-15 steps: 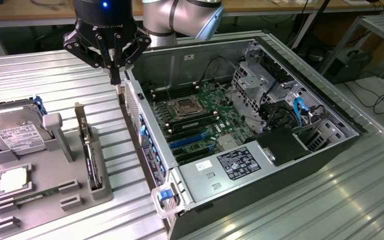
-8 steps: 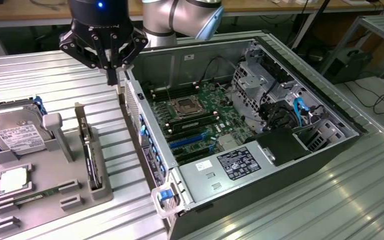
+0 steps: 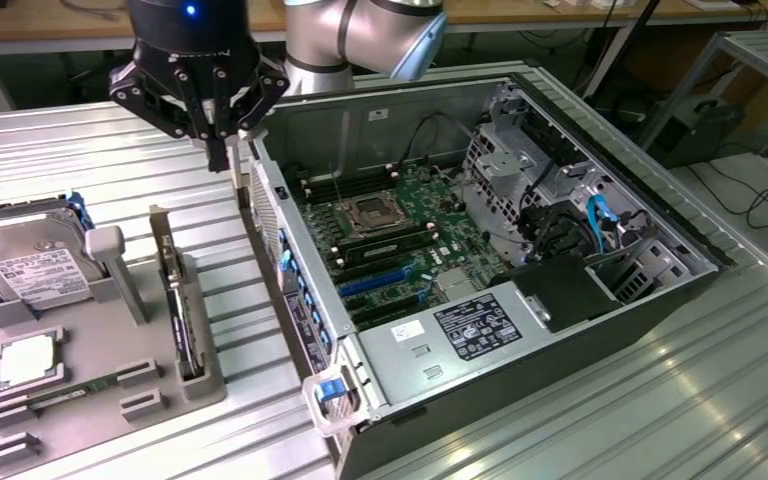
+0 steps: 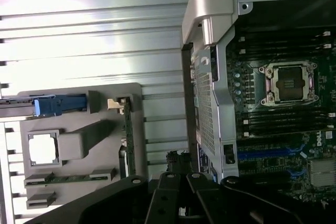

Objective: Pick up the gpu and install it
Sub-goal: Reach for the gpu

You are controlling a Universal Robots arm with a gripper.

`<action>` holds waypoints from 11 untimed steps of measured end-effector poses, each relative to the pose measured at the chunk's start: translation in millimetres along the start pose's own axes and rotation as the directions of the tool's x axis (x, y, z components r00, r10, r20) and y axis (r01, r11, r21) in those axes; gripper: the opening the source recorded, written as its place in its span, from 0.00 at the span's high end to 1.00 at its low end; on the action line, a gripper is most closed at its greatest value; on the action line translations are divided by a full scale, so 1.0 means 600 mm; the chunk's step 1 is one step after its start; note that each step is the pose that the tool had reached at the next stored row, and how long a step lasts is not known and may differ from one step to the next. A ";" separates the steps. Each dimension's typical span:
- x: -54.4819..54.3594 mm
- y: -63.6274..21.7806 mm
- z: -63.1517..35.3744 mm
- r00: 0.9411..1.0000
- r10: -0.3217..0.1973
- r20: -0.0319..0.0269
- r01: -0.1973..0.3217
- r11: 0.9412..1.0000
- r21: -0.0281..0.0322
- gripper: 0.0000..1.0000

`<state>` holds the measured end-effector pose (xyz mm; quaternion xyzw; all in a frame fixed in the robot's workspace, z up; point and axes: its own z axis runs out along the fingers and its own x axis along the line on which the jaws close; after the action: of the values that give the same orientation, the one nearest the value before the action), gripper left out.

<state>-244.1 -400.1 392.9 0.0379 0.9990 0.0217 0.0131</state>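
Grey holder [image 3: 91,372] w/ gpu [image 3: 175,290] upright, well apart from fingers [image 3: 219,150], clenched on nothing, beside pc case [image 3: 558,400] corner

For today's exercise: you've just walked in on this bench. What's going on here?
A robot arm's gripper hangs above the metal table, between the gray holder and the open computer case. The gpu stands on edge in a slot of the holder, not yet picked up. A hard drive sits in the same holder. Inside the case, the motherboard lies exposed.
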 end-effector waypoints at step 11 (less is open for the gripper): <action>0.013 -0.001 0.000 1.000 0.000 0.000 0.000 1.000 0.000 0.89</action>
<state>-252.0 -400.2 392.8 0.0379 0.9990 0.0217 0.0130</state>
